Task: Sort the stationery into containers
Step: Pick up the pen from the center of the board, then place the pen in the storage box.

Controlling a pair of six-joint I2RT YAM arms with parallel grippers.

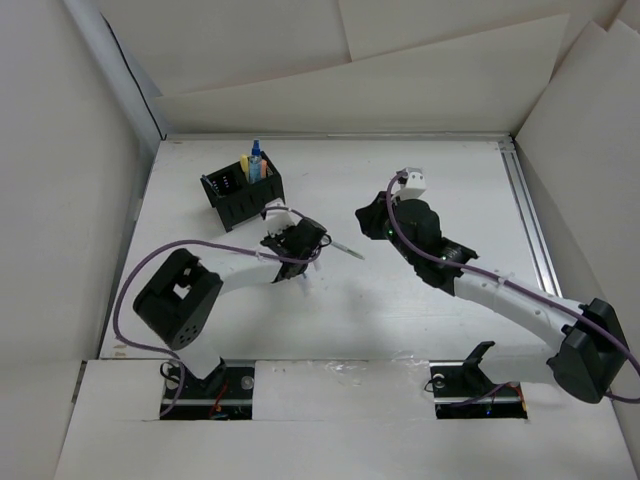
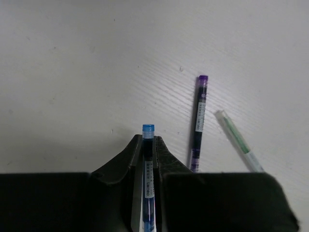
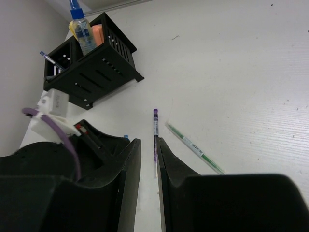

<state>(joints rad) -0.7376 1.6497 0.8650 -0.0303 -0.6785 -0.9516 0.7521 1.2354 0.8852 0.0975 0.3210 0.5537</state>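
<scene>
**Pen clamped in left gripper, two more loose on table**

Fingers of the left gripper were closed tight on a blue-capped pen, a grip only the left wrist camera showed. The overhead view hid it under the arm. Just beyond, a purple pen and a green pen lay near each other on the white table. The right gripper hung above them, its fingers a narrow gap apart and holding nothing. Farther off stood the black organiser. The right wrist camera showed it held a blue-capped tube, an orange marker and, in another compartment, a dark pen. Both that camera and the overhead view picked out a yellow stick.
</scene>
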